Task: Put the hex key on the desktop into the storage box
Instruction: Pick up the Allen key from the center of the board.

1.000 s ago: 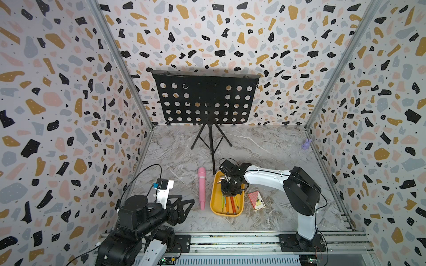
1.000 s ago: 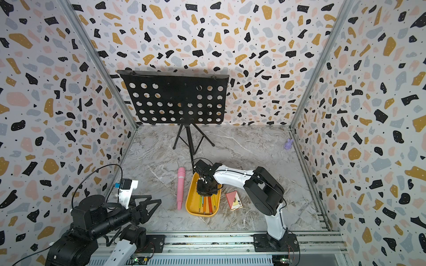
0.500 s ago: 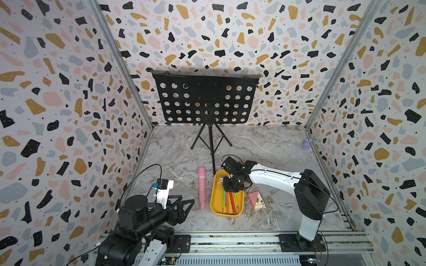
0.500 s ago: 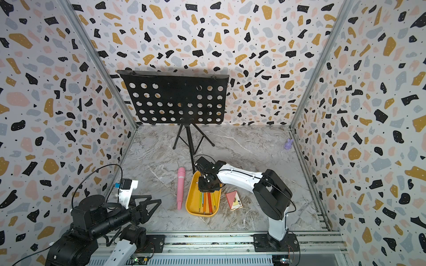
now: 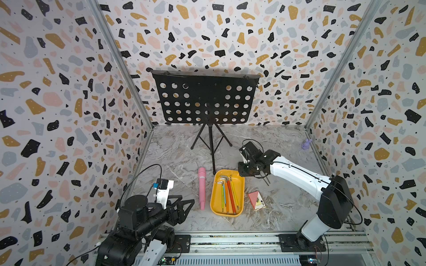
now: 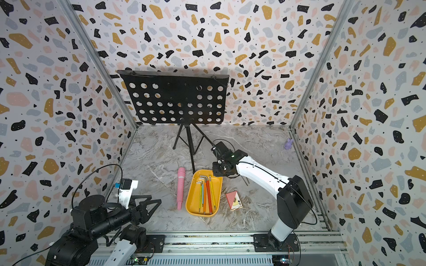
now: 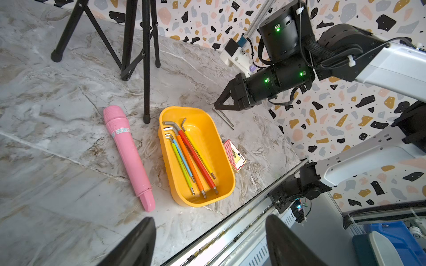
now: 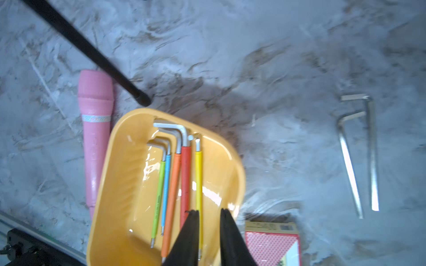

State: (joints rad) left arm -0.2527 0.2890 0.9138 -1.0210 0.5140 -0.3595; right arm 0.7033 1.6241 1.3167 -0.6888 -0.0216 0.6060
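The yellow storage box lies near the front of the desktop. Several hex keys with coloured sleeves lie in it. Two bare metal hex keys lie on the marble to its right, partly under the right arm. My right gripper hovers over the box's far right corner, its jaws a little apart with nothing between them. My left gripper rests open at the front left, holding nothing.
A pink toy microphone lies left of the box and a red card box right of it. A black music stand has its tripod feet just behind the box. A small purple figure sits by the right wall.
My right gripper has drawn back from over the box's middle toward its far right corner, and its jaws have parted slightly. The left arm has not moved.
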